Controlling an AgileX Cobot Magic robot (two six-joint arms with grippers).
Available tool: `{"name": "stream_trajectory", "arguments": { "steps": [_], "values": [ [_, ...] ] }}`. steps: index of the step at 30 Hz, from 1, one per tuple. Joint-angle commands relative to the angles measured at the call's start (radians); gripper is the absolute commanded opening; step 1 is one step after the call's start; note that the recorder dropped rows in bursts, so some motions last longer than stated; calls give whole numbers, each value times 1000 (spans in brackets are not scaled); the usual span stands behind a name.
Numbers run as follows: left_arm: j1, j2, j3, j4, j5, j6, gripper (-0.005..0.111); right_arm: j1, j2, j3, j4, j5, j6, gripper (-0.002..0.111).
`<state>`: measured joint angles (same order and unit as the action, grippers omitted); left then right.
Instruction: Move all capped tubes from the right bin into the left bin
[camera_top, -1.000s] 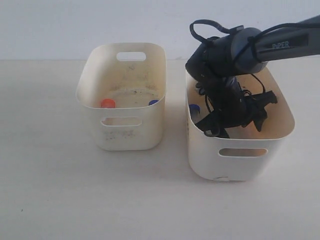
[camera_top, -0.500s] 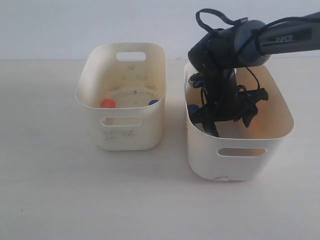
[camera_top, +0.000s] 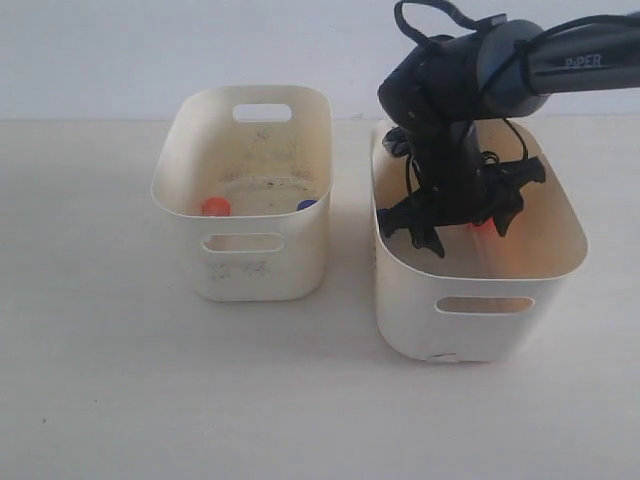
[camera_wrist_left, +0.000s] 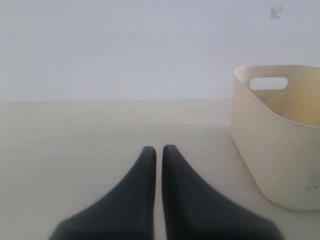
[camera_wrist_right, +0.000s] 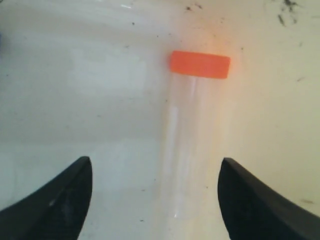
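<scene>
The table (camera_top: 100, 380) carries two cream bins side by side. The left bin (camera_top: 255, 270) has a speckled floor, and an orange cap (camera_top: 215, 206) and a blue cap (camera_top: 307, 204) show at its near side, so two tubes appear to be delivered. The right bin (camera_top: 480, 295) has the right arm (camera_top: 470, 85) reaching down into it from the far right.

The right gripper (camera_wrist_right: 155, 167) hangs inside that bin with its jaws spread wide and nothing between them. An orange-capped tube (camera_wrist_right: 195, 135) lies flat on the bin floor just past the fingertips, slightly off their centre line. The left gripper (camera_wrist_left: 158, 150) has its fingers together, empty, over bare table left of the left bin.

The step in hand looks like the approach to the third tube. The next move calls for centring the jaws across the clear barrel, lowering, then closing. The fourth tube lies by the left wall of the right bin and has a blue cap.
</scene>
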<state>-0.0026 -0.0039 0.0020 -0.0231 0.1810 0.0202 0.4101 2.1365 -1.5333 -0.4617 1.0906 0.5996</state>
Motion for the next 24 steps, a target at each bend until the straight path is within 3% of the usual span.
{"name": "stream_trajectory", "arguments": {
  "steps": [1,24],
  "values": [
    [-7,4,-2,-3,-7,-4,4,-3,35,-2,-47,52,21,67],
    [-7,4,-2,-3,-7,-4,4,-5,72,-2,-130,101,17,67]
  ]
}}
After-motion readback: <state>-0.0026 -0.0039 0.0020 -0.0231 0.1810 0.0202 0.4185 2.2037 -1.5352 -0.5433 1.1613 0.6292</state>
